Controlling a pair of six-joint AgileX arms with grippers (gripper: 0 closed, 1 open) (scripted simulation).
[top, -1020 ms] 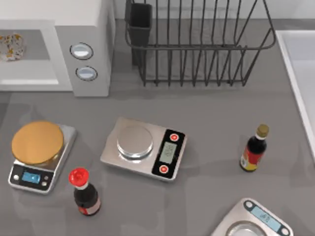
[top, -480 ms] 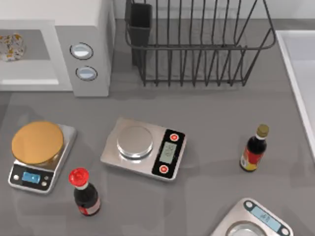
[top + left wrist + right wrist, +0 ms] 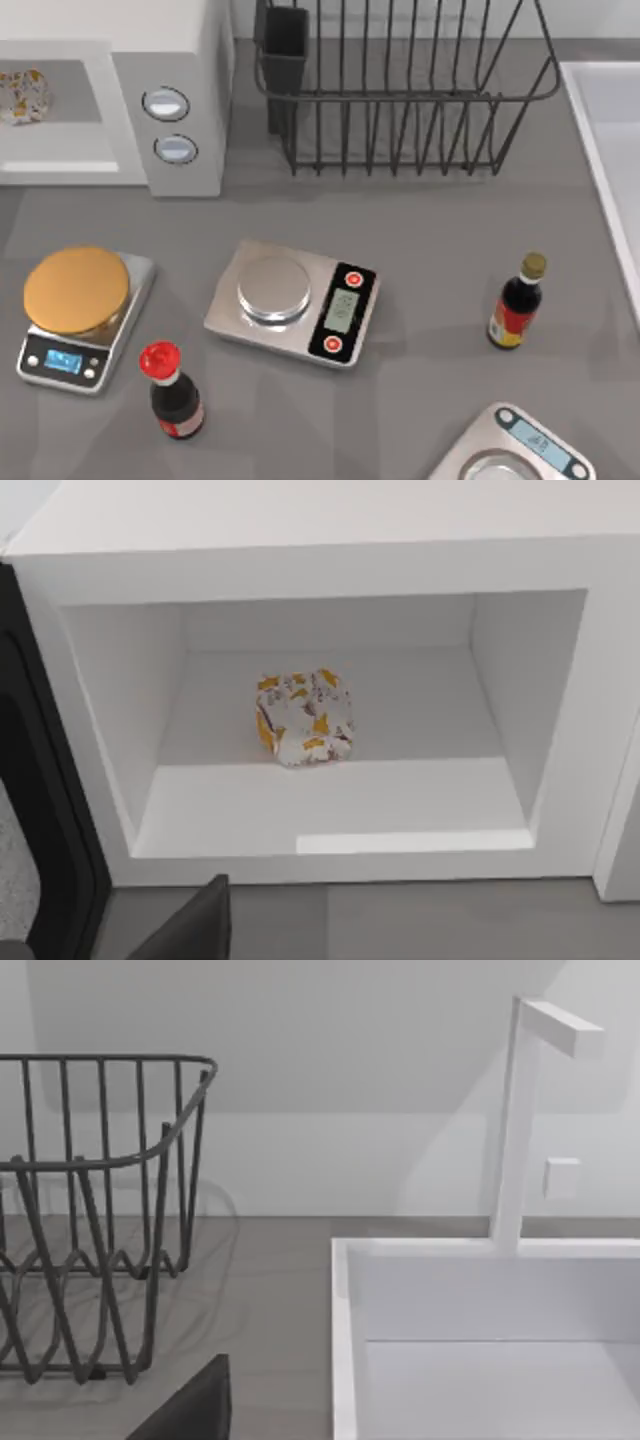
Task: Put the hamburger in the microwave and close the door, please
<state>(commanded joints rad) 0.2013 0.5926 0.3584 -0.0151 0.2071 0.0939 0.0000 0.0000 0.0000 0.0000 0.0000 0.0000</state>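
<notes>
The hamburger (image 3: 303, 718) already sat mid-floor in the microwave (image 3: 180, 60) at the table's ten o'clock, so closing the door (image 3: 40, 810) called for a smooth sweeping push along its outer face; neither gripper's finger spread could be told.

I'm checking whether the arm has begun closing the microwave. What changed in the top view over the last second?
Nothing visibly moved. The hamburger lies inside the microwave, whose cavity is open, just as before. The three scales, both sauce bottles and the black wire rack kept their places. In the left wrist view a dark fingertip faces the cavity.
</notes>
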